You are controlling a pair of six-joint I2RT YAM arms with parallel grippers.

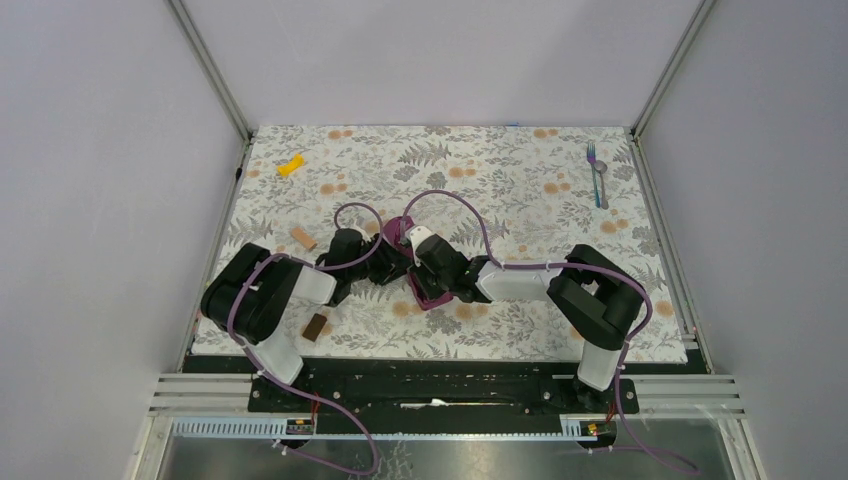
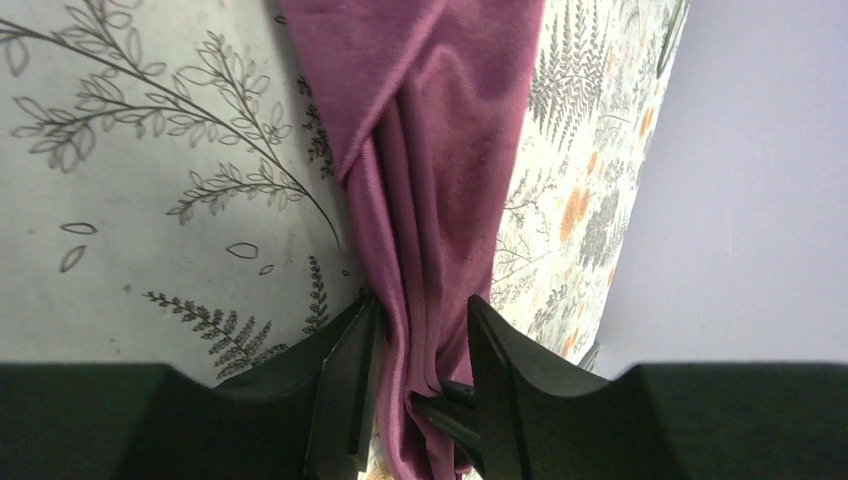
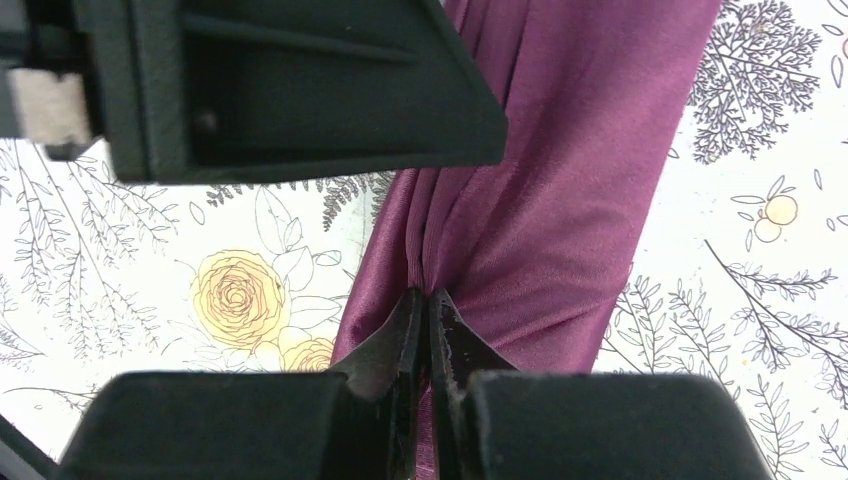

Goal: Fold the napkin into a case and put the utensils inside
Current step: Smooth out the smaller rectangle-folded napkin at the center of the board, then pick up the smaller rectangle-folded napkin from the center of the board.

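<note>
From above, the napkin [image 1: 428, 299] is mostly buried under the two wrists, with only plum scraps peeking out. Far right, the utensils [image 1: 596, 172] are tiny slivers and their heads barely readable. On the right wrist camera, a black housing [image 3: 290, 90] blots out the upper left. The cloth runs off the top edge, and off both ends on the left camera.

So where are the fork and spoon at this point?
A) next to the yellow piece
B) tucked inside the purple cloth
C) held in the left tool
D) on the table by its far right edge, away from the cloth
D: the fork and spoon lie together near the far right edge of the table, well clear of the napkin.
</note>
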